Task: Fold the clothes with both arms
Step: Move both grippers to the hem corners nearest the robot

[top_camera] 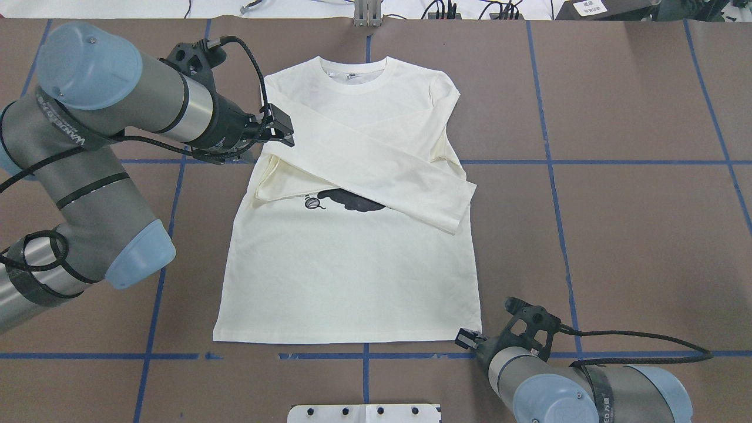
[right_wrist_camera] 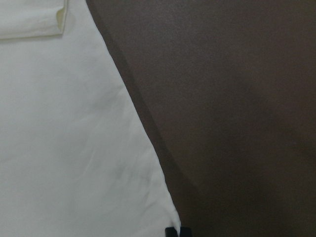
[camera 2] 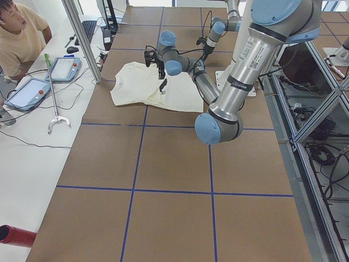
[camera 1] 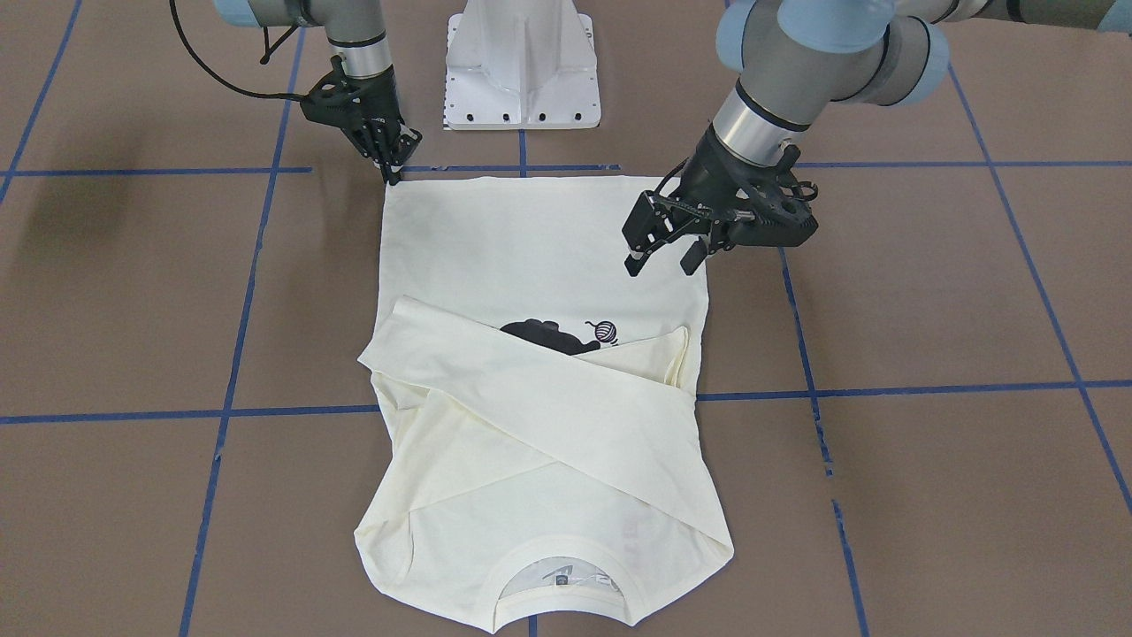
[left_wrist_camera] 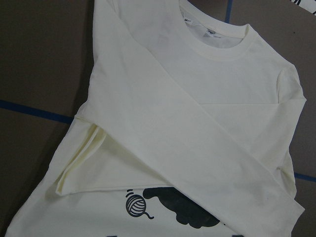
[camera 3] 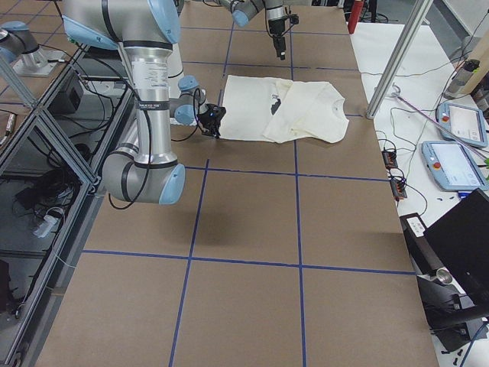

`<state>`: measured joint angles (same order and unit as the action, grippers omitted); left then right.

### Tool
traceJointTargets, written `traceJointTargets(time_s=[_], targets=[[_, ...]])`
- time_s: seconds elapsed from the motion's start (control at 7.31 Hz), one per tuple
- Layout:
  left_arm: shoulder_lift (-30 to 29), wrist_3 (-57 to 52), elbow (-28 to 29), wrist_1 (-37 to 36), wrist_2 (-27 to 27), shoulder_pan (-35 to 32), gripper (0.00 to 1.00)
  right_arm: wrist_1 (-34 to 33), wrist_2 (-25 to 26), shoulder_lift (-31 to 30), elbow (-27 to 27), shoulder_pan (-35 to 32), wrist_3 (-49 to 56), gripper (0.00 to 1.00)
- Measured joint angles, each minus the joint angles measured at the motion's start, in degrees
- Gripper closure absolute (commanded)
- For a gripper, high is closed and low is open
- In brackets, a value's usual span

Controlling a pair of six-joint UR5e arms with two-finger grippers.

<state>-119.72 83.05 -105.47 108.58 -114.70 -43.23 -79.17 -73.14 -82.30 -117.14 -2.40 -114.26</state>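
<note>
This is a robot lab. The big brown table (camera 2: 163,218) has blue tape lines (camera 2: 131,190). Far past the left gripper (camera 1: 661,261), a man (camera 2: 16,33) sits at a white desk (camera 2: 22,158) with control screens (camera 2: 68,68) and a keyboard (camera 2: 90,27).

Grey-silver arms (top_camera: 153,100) w/ lt-blue caps (top_camera: 88,64), blk cables (top_camera: 640,336).

The cream cat-print T-shirt (top_camera: 346,276) lies flat, print up, both sleeves (top_camera: 376,170) folded crosswise over its chest.
</note>
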Motion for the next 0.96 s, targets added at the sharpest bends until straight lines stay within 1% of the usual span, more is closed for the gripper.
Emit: traceJointTargets(time_s=[0.27, 0.41, 0.68, 0.82, 0.96], targets=[[0.9, 1.6, -0.4, -0.2, 0.3, 0.3, 0.16, 0.0, 0.1, -0.3, -0.6, 0.0, 0.0, 1.0], [3.6, 5.7, -2.0, -0.2, 2.2, 2.9, 0.16, -0.1, 0.2, -0.3, -2.1, 0.0, 0.0, 1.0], [12.2, 13.0, -6.3, -0.4, 12.9, 14.5, 0.18, -0.1, 0.1, -0.6, -4.5, -0.1, 0.1, 1.0], [16.3, 14.9, -7.1, -0.4, 16.3, 19.0, 0.21, -0.1, 0.1, -0.7, -4.9, -0.1, 0.1, 1.0], [19.4, 15.7, -7.4, -0.5, 18.0, 21.9, 0.24, -0.1, 0.0, -0.7, -5.1, -0.1, 0.1, 1.0]])
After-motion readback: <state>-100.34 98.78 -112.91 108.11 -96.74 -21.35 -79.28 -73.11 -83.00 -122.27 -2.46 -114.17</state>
